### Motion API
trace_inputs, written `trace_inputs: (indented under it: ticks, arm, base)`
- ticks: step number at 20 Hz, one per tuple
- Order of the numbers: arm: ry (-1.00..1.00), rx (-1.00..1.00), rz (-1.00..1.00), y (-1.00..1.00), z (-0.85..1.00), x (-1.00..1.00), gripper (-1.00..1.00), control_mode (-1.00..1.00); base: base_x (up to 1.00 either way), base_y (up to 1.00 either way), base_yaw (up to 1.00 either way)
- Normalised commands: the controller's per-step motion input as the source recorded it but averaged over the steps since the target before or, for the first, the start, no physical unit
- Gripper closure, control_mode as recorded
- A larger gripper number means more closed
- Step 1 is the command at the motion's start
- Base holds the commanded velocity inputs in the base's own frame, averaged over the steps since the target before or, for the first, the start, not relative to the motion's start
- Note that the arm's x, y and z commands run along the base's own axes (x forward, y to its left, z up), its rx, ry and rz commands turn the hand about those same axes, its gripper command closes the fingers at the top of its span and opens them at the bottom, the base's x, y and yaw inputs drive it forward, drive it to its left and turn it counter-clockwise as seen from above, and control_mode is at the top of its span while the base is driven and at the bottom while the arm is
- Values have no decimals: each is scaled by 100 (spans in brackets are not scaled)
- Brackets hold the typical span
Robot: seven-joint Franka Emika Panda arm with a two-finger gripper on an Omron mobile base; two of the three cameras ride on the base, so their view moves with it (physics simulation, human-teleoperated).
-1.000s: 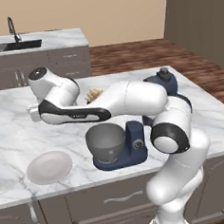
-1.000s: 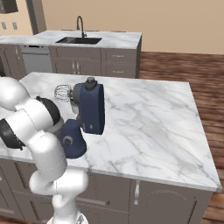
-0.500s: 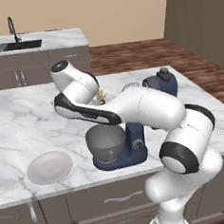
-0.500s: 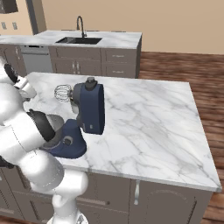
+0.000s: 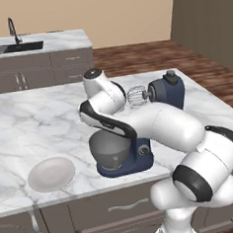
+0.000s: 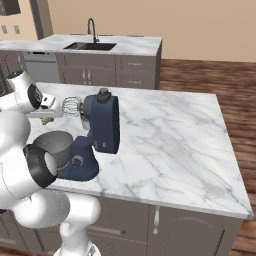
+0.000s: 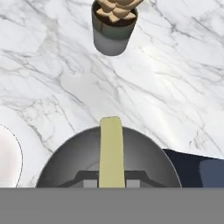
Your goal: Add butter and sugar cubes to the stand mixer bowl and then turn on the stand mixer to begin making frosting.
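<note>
Hand view: the claw (image 7: 112, 183) is clamped on the butter (image 7: 111, 151), a pale yellow-green stick standing up between the dark fingertips (image 7: 89, 177).
Butter: held above the bowl (image 7: 70, 159), its free end just past the far rim in this view.
Bowl: grey metal, directly under the claw; in the left base view the bowl (image 5: 110, 152) sits on the mixer base.
Mixer: navy blue, head tilted back with the whisk (image 5: 135, 95) raised; seen beside the claw in the right base view (image 6: 102, 125).
Plate: white, on the counter (image 5: 35, 125) to the side of the bowl (image 5: 51, 173), well apart from the claw.
Pot: small grey pot (image 7: 113, 28) with tan contents, on the counter beyond the bowl in the hand view.
Sugar cubes: cannot tell where they lie.
</note>
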Motion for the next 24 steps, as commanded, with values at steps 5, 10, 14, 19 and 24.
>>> trace_inputs:
  ticks: [5, 10, 14, 19, 24]
  arm:
    - [0, 1, 35, -22, -38, 2, 100, -100]
    - [-1, 3, 6, 10, -31, 0, 100, -100]
    - [-8, 0, 0, 0, -18, 5, 100, -100]
    - [-2, 0, 0, 0, -24, 9, 100, -100]
    - [0, 1, 0, 0, -21, 0, 100, -100]
  base:
    - [0, 0, 0]
    - [0, 0, 0]
    - [0, 0, 0]
    - [0, 0, 0]
    - [0, 0, 0]
